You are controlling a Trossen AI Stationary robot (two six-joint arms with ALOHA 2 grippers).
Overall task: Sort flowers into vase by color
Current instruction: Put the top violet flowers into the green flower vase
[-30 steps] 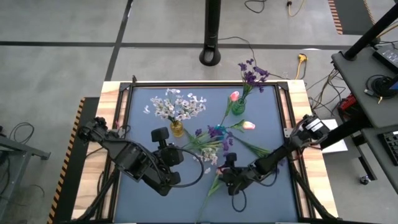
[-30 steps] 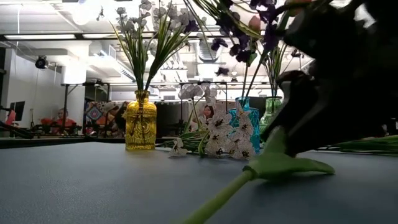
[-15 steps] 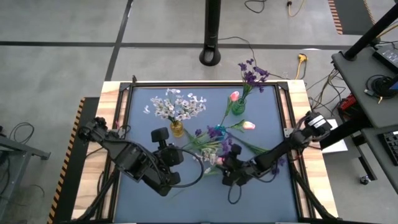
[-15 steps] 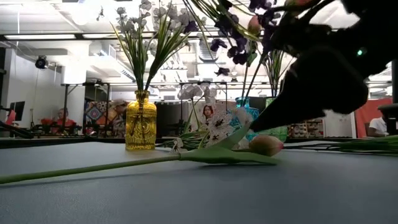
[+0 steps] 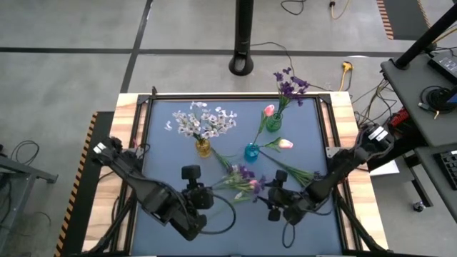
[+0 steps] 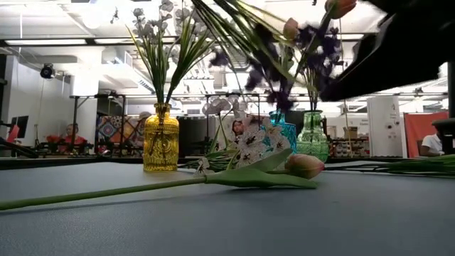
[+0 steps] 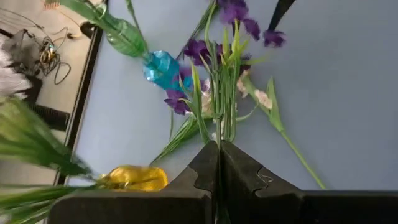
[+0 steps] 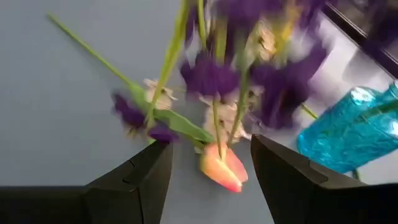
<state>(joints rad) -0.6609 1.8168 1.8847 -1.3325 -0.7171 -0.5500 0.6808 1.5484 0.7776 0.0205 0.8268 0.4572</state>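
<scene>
My left gripper (image 5: 211,190) (image 7: 219,152) is shut on a dark purple blossom spray (image 5: 243,175) (image 7: 214,74), near the table's middle. In the low view its blossoms (image 6: 279,71) hang blurred above the table. My right gripper (image 5: 271,202) (image 8: 211,144) is open, just right of a pink tulip (image 5: 252,185) (image 8: 224,168). That tulip lies flat on the mat (image 6: 304,166). Its stem runs off along the table. White blossoms (image 6: 256,148) lie behind it. My left gripper pinches the purple spray's green stems (image 7: 219,134) near their lower end between its two shut fingers. It comes from the table's left, and the stems run on in line with the fingers. The spray is lifted, with its blossoms clear of the mat.
A yellow vase (image 5: 203,148) holds white sprays (image 5: 206,121). A blue vase (image 5: 251,152) stands at mid-table, with a second tulip (image 5: 284,143) beside it. A green vase (image 5: 273,123) holds purple blossoms. Loose green stems (image 5: 296,171) lie right of centre.
My right gripper laid the pink tulip down flat on the mat, then drew back toward the table's right and upward. My left gripper moved toward the near edge, taking the purple spray with it.
</scene>
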